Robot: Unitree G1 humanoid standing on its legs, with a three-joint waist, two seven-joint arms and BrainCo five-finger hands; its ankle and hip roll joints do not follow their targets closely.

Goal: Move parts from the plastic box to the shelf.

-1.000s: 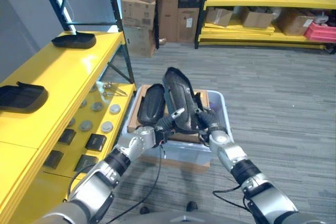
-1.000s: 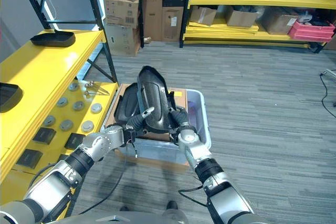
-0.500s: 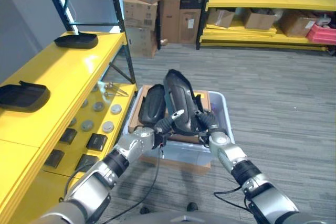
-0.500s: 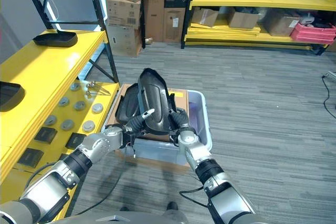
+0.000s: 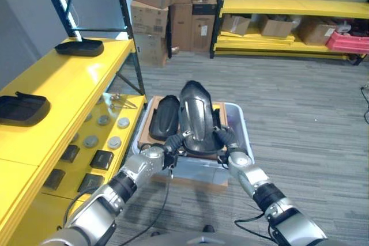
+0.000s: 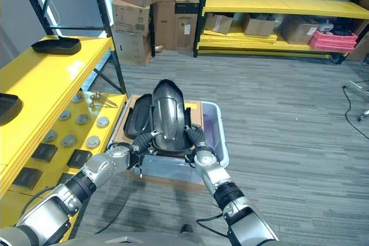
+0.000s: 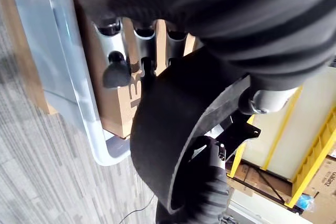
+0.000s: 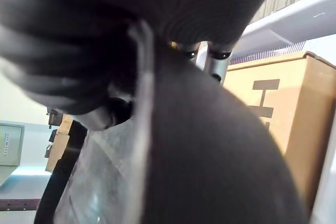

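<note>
Two hands grip black part [image 5: 195, 118] | upright | long axis vertical

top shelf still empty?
No, two black trays already sit on the yellow shelf.

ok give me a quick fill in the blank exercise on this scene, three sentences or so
1. The large black part is gripped by ____ hands, the left hand and the right hand.
2. The plastic box stands on the ____.
3. The black part lying in the box is on the held part's ____ side.
4. The shelf is coloured ____.

Missing words: both; cardboard; left; yellow
</note>
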